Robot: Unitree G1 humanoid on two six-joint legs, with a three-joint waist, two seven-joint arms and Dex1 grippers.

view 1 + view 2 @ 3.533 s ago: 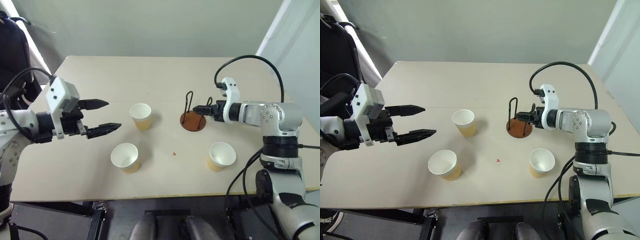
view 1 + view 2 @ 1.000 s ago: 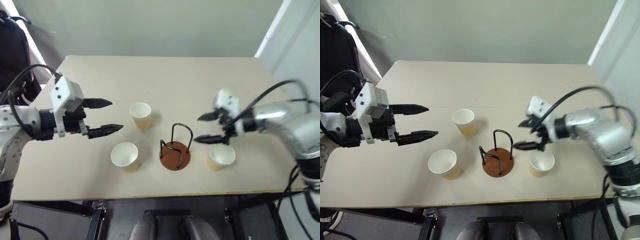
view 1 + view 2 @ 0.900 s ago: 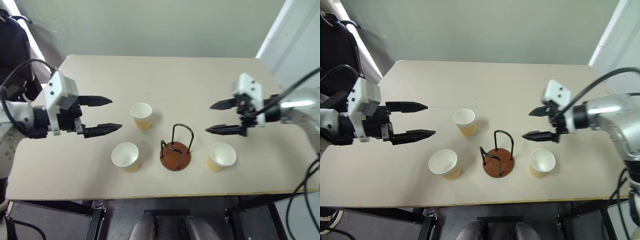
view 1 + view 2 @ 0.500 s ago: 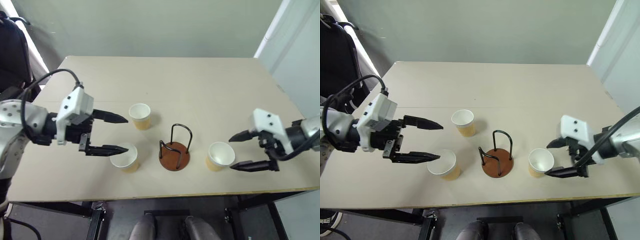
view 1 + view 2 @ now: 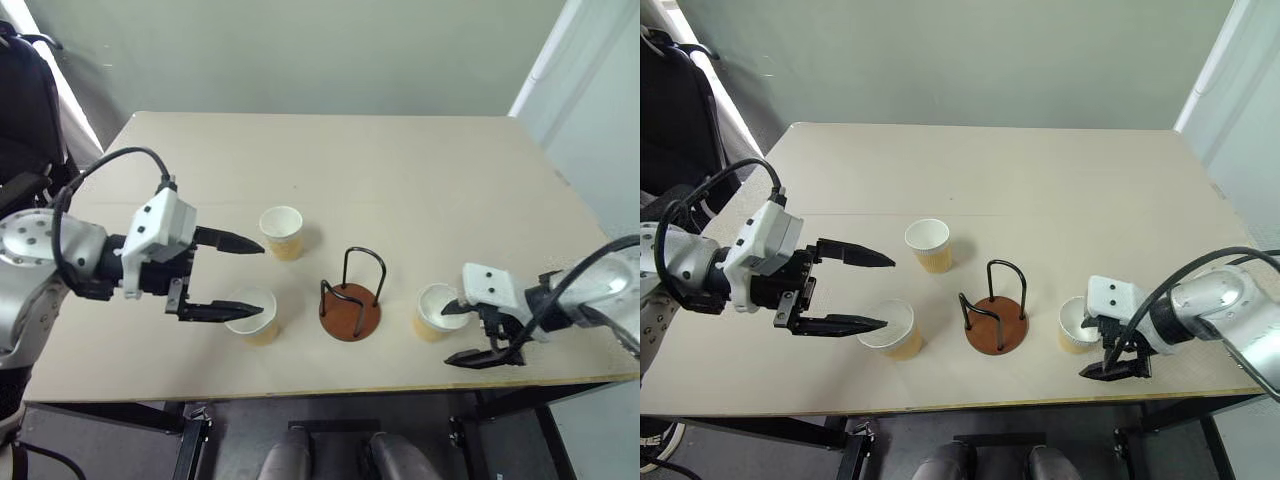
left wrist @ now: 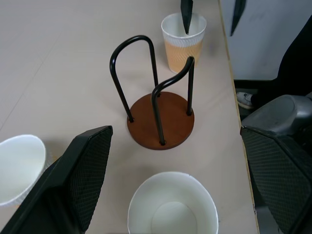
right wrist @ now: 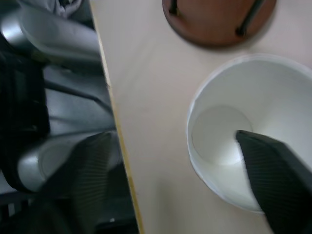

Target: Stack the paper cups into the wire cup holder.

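Three paper cups stand upright on the table: one at the back, one front left, one front right. The wire cup holder stands empty between the two front cups. My left gripper is open and points right. Its near finger hangs over the front-left cup's rim and its far finger reaches toward the back cup. My right gripper is open and straddles the near wall of the front-right cup. One finger dips inside that cup; the other is outside, by the table's front edge.
The beige table is bare at the back. Its front edge runs close in front of the right gripper's outer finger. A dark chair stands off the table's left side.
The right gripper has dropped from above the table and come in on the front-right cup, one finger now inside it, jaws wider. The left gripper has edged right toward the front-left cup.
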